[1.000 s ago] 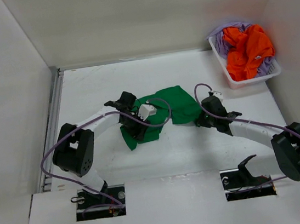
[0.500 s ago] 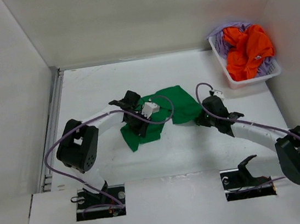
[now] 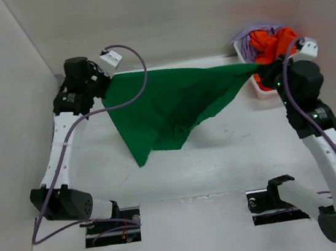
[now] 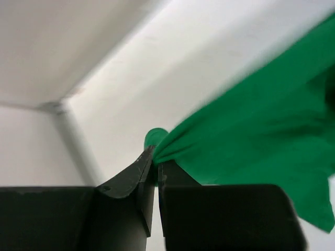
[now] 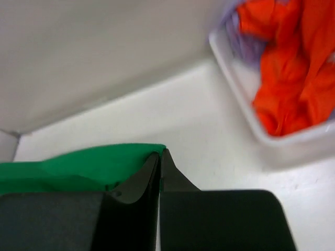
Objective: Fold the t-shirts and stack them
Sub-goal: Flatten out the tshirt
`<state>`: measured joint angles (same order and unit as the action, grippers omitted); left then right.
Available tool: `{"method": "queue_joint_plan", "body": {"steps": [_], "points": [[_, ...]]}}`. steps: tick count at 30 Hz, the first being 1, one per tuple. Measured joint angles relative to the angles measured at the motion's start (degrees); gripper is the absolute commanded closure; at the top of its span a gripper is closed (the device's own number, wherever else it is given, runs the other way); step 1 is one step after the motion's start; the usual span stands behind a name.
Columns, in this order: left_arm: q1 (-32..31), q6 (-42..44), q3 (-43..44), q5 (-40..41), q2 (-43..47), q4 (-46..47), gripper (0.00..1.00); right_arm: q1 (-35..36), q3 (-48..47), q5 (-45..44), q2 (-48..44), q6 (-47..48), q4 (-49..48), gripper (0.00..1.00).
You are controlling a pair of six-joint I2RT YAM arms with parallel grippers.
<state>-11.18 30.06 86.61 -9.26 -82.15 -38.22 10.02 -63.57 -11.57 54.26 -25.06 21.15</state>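
I have the green shirt (image 3: pixel 171 103) stretched in the air between the two arms, over the middle of the worktop (image 3: pixel 222 161). My left hand (image 3: pixel 101 88) is pinched shut on one end of its top edge, up by the far left corner. My right hand (image 3: pixel 262 72) is pinched shut on the other end, high up in front of the basket (image 5: pixel 293 147). Both wrist views show the fingers pressed together with a small tuft of green cloth caught at the tips.

The arms are spread wide so that the top edge pulls into a fairly straight line and the rest of the cloth falls open under its own weight. It hangs as a lopsided triangle, with bunched folds near the middle and one long point trailing towards the near left. I cannot tell whether that point touches the worktop. From the uneven hang, I judge that I am not holding two matching corners, so the shirt may not lay out flat.

The orange shirt (image 3: pixel 276 43) sits crumpled on top in the basket, with the purple shirt (image 3: pixel 244 42) showing under it at the rim. Both are out of the way while I work on the green one.

My right hand is well above the height of the basket wall, so I would not expect a snag there.
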Motion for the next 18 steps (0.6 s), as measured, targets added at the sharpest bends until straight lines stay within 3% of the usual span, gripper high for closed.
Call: {"method": "queue_joint_plan", "body": {"steps": [4,9,18], "points": [[4.0,5.2,5.7,5.0,4.7,-0.1,1.0,-0.5,-13.1,0.6,-1.3,5.6,2.9,1.0],[3.8,9.9,9.3,9.1,8.6,-1.8,1.0,-0.2,-24.3,1.6,-0.6,10.1,8.4,1.0],[3.9,13.5,23.3,15.9,9.0,-4.2,0.98,3.3,-42.0,3.4,4.3,15.3,13.6,1.0]]}}
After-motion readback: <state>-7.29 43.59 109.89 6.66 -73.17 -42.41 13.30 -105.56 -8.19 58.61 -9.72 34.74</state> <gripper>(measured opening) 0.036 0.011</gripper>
